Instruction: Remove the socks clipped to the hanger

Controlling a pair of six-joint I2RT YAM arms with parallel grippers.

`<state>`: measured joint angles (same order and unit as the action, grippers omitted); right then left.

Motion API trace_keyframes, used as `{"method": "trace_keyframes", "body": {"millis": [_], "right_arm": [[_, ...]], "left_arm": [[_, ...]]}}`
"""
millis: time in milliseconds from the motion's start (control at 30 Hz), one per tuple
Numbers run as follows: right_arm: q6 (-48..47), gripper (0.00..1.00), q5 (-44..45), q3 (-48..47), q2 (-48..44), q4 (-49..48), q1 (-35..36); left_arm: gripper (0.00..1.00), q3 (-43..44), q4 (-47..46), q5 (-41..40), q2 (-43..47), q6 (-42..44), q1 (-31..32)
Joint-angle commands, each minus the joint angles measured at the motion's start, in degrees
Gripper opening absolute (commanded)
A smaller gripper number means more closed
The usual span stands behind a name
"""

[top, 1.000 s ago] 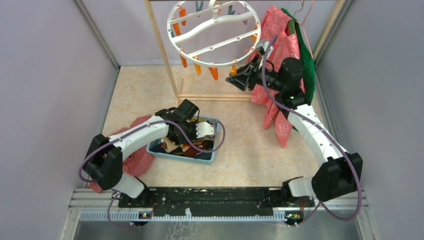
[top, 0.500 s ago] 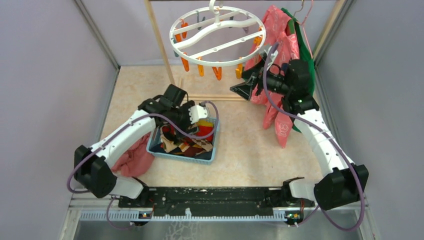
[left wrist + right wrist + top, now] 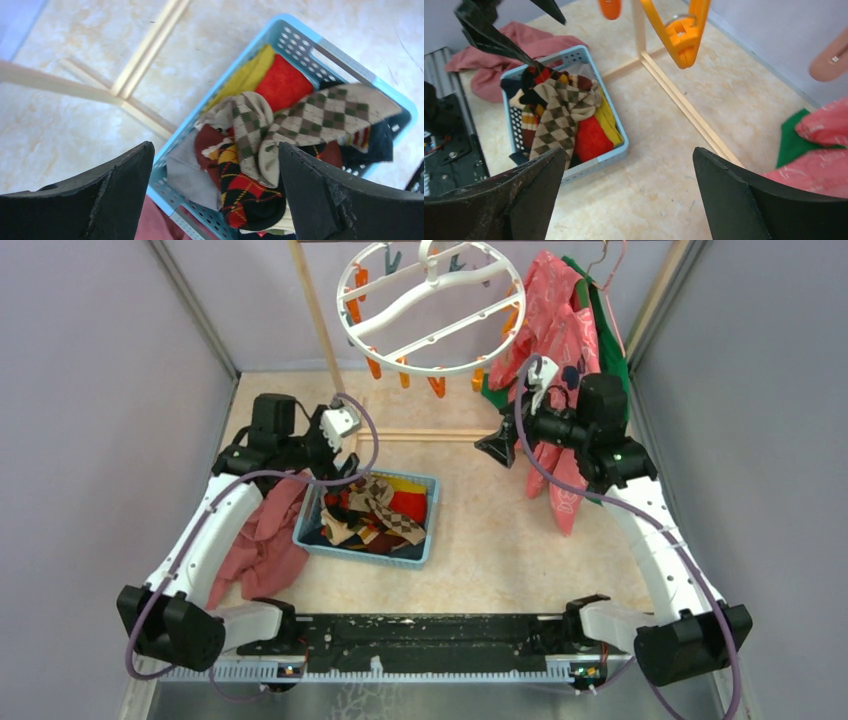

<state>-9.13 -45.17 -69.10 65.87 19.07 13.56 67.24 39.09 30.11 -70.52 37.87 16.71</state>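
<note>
Over by the basket (image 3: 360, 551), my left gripper (image 3: 340, 425) was down among the socks (image 3: 375, 510) a second ago with the jaws mostly pinched in. Now it's lifted off toward the back-left corner, spread wide with nothing between the fingers. The left wrist view looks straight down through that gap (image 3: 215, 155) onto the pile, with an argyle sock (image 3: 300, 110) lying across the top. So that drop is done and the socks are sitting in the basket, not in my grip. My right gripper (image 3: 497, 448) was up close to the rim of the hanger (image 3: 448, 328) a second ago. It has since backed down and away, and it's wide open and empty too (image 3: 629, 155). The hanger has rocked around a fair bit in that time and now hangs tilted from the rail at the back. As for the task, the orange clips (image 3: 437, 386) along the near rim hang bare, and the one close to my right wrist camera (image 3: 679, 35) has nothing in it. I don't see a single sock left on the ring. My guess is this job is basically finished. The teal clips (image 3: 388, 257) at the far edge are partly cut off though, so I can't fully rule out a straggler back there.
</note>
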Motion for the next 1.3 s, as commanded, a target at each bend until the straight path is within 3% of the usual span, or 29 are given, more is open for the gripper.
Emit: {"method": "trace_keyframes", "body": {"millis": [0,233,400,633,1033,1267], "right_arm": [[-2.55,0.99,10.23,-2.60,-4.76,6.68,-0.38],[-0.28,0.99,21.39,-3.14,-8.09,10.56,-0.38],[0.39,0.99,24.13,-4.68,-6.98,10.63,-0.36],[2.59,0.99,21.74,-4.76,-5.92,7.31,-0.37],[2.86,0.98,14.93,8.79,-7.22,-5.06,-0.38],[-0.30,0.98,19.75,12.01,-11.45,-5.89,-0.38]], "left_arm": [[0.99,-1.41,-12.10,-0.90,3.04,-10.20,-3.78],[0.99,-1.20,-22.05,-7.27,3.95,-24.67,-12.49],[0.99,0.59,-22.96,-10.72,3.80,-33.06,-18.63],[0.99,-2.58,-26.80,-7.93,8.85,-36.21,-21.77],[0.99,-13.61,-35.72,-3.10,17.19,-34.88,-22.07],[0.99,-11.67,-35.36,-4.78,16.70,-34.44,-22.13]]}}
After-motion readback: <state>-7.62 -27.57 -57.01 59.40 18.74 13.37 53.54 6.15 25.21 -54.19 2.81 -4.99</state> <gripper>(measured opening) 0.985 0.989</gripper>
